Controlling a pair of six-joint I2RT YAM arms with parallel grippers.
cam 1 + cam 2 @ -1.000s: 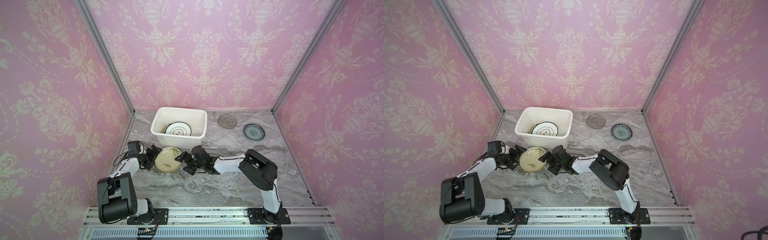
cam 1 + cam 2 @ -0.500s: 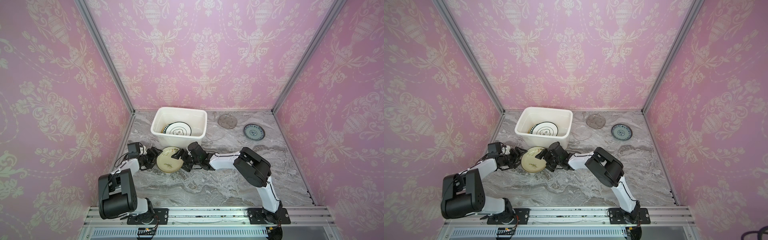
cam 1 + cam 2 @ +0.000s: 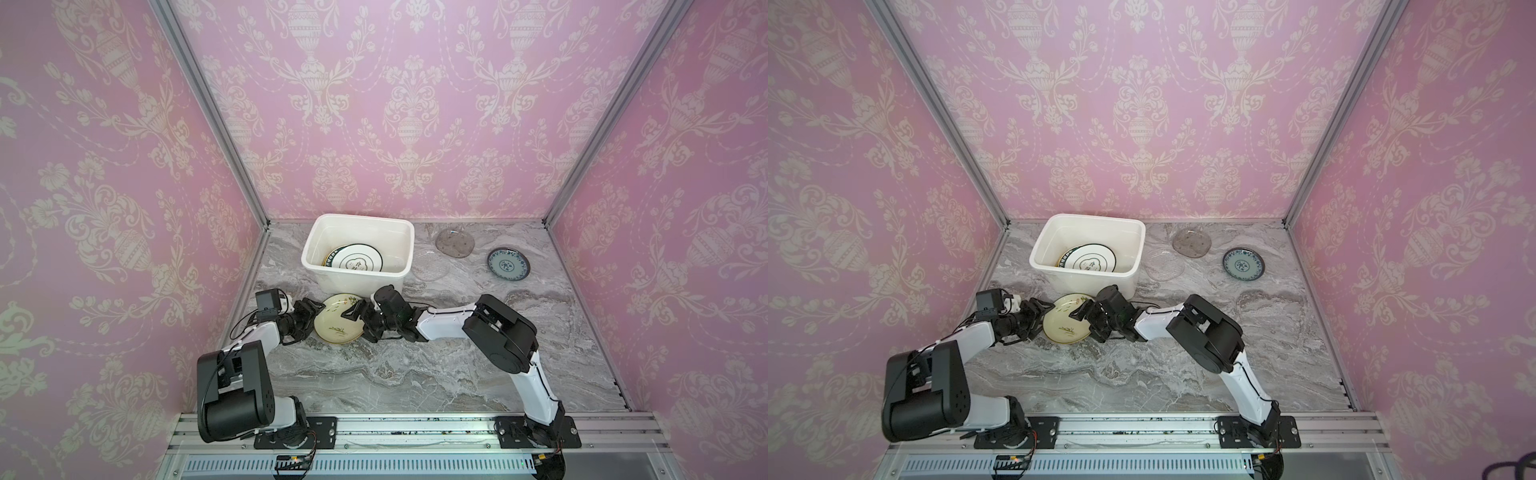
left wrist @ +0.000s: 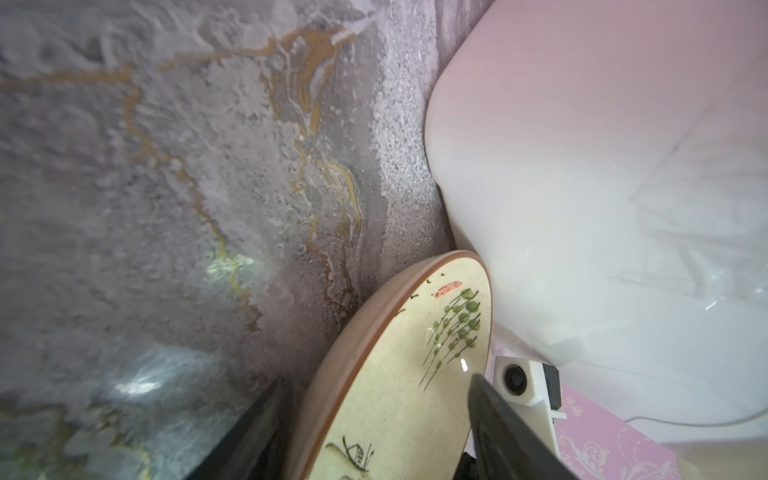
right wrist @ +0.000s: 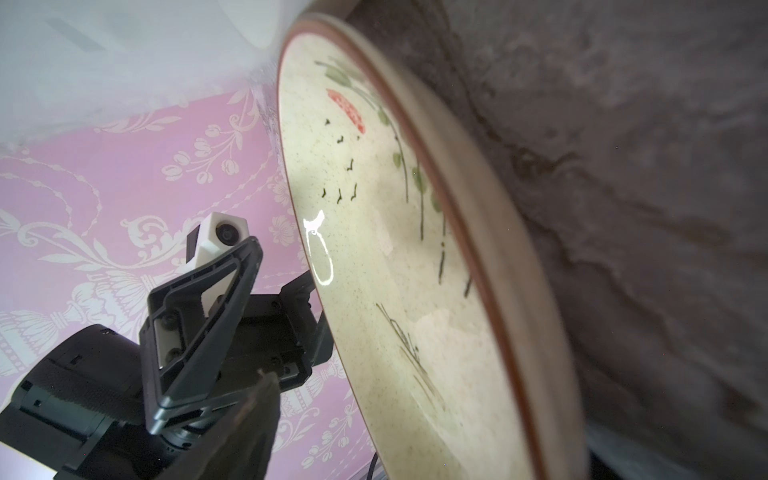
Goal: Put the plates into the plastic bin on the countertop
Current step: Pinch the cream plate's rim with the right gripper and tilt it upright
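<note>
Both top views are showing what the wrist cameras are missing: the whole white bin (image 3: 353,284) standing at the countertop's (image 3: 415,374) back edge near its left corner, with a dark-rimmed white plate (image 3: 359,261) lying inside it. The wrist views are giving the close detail instead. The cream plate (image 3: 336,319) is lying just in front of the bin's front wall, between the two grippers. The left gripper (image 3: 311,319) is reaching over its left rim, the right gripper (image 3: 356,322) over its right rim. In the left wrist view a dark finger (image 4: 503,432) is sitting over the plate's face and another (image 4: 257,432) under it; whether they are pinching cannot be told. In the right wrist view the jaws are standing spread, one finger (image 5: 245,424) hanging clear of the face. The plate is showing a brown rim, green sprigs, a red mark and small black birds.
</note>
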